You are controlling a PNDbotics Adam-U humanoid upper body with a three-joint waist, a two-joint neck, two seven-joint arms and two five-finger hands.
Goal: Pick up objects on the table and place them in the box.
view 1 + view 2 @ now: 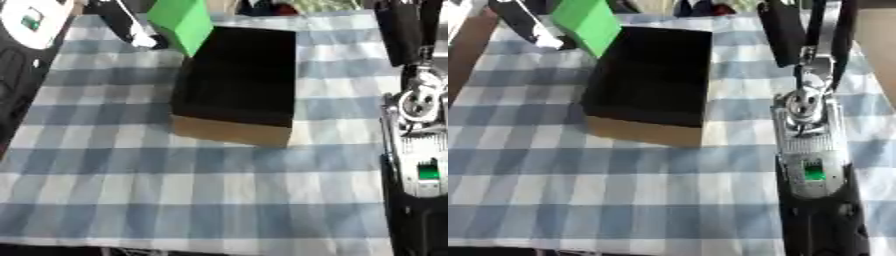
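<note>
One box (pixel 241 75) — black inside, tan wall facing the camera — sits mid-cloth (pixel 175 190); wide bare checked cloth in front and on both sides. Green block (pixel 182 22) tilts over the box's far-left corner, held by the left hand (pixel 131 27) — grip detail unclear. Right arm (pixel 811 150) runs along the right edge; its hand's state cannot be told.

No readable text, labels, brands or nos. anywhere. Green block (pixel 182 22), box (pixel 236 80), checked cloth (pixel 192 185) all plain. Small green patch on right arm (pixel 814 172): no legible marking.
</note>
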